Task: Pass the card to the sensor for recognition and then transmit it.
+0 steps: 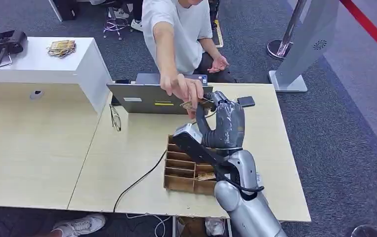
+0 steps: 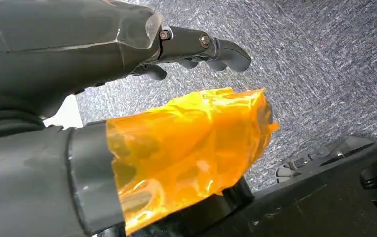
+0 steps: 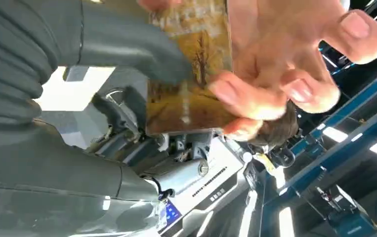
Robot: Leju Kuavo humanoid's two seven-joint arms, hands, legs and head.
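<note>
Grey carpet surrounds a pale wooden table (image 1: 127, 148), where a seated person in a white shirt (image 1: 176, 29) leans over an open laptop (image 1: 149, 98) at the far edge. A compartmented wooden tray (image 1: 181, 173) sits close to the near edge, with a dark cable (image 1: 137, 182) trailing off that edge beside it. A small dark device (image 1: 246, 101) lies near the far right corner; whether it is the sensor I cannot tell.

The card (image 3: 191, 74) is in the air above the table's far middle, just in front of the laptop, held by the person's hand (image 1: 182, 89). It looks thin, light and fairly stiff, with a printed yellow-brown landscape face that is probably smooth and slippery. I judge an edge pinch best, flat pads on both faces, leaving most of the card free for the receiver.

The right arm reaches up and forward from the near edge, hand raised with its back toward the head camera. Its thumb (image 3: 142, 44) is by the card's face near one edge, but the hand is open and not grasping the card, while the person's fingertips (image 3: 235, 94) close on the opposite side. Only the person holds it now.

The left hand (image 2: 196, 44) hangs over the carpet, holding nothing, fingers loosely extended, with amber film (image 2: 191, 148) wrapped around the thumb.
</note>
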